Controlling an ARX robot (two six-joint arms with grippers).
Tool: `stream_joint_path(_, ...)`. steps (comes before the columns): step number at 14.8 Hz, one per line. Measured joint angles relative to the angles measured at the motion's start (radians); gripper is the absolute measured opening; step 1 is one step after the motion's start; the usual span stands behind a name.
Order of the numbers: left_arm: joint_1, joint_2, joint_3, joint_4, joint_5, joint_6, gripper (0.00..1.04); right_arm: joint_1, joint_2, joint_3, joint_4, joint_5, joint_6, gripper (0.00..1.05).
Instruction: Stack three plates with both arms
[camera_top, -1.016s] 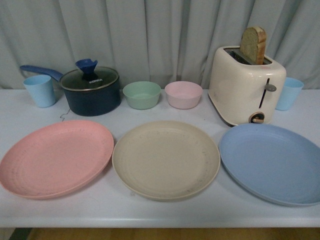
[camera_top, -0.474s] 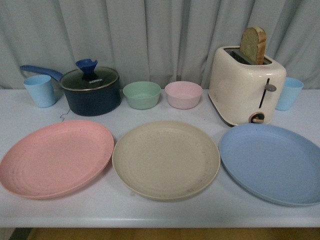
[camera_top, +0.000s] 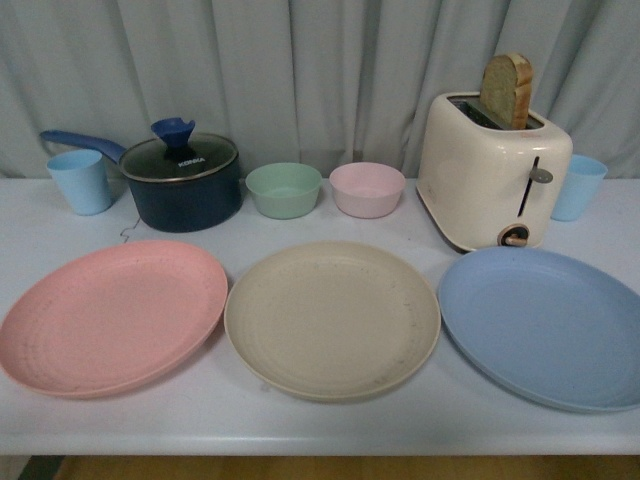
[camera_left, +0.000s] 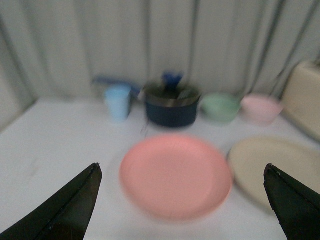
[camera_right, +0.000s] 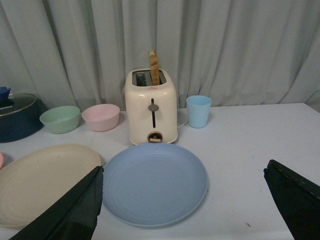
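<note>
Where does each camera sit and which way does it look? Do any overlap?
Front view: on the robot's body, facing the curtain; pink plate, beige plate, blue plate in a row; no arm shows.
Left wrist view: on the left arm, blurred, aimed at the pink plate between open left jaws.
Right wrist view: on the right arm, aimed at the blue plate and toaster between open right jaws.
Both wrist views catch the beige plate.
</note>
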Motion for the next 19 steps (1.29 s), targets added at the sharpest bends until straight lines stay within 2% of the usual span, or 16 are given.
stream_joint_path(1,-0.057,0.132,0.082,-0.175,-0.159,-0.024,0.98,0.000,0.000,0.000,0.000,0.001,0.000,0.98)
stream_joint_path(2,-0.033,0.321,0.144,-0.169,-0.208,-0.029,0.98,0.000,0.000,0.000,0.001,-0.002,-0.001,0.98)
stream_joint_path(3,0.018,0.460,0.179,-0.082,-0.199,-0.022,0.98,-0.001,0.000,0.000,-0.001,-0.001,-0.001,0.98)
stream_joint_path(5,0.071,0.721,0.267,0.082,-0.089,0.018,0.98,0.000,0.000,0.000,0.001,-0.001,-0.001,0.98)
stream_joint_path(8,0.124,1.096,0.456,0.131,0.051,0.050,0.98,0.000,0.000,0.000,0.000,-0.001,-0.001,0.98)
stream_joint_path(14,0.162,1.582,0.788,0.104,0.144,0.136,0.98,0.000,0.000,0.000,0.000,-0.001,-0.001,0.98)
stream_joint_path(19,0.223,1.813,0.960,0.089,0.203,0.182,0.98,0.000,0.000,0.000,0.000,-0.001,-0.001,0.98)
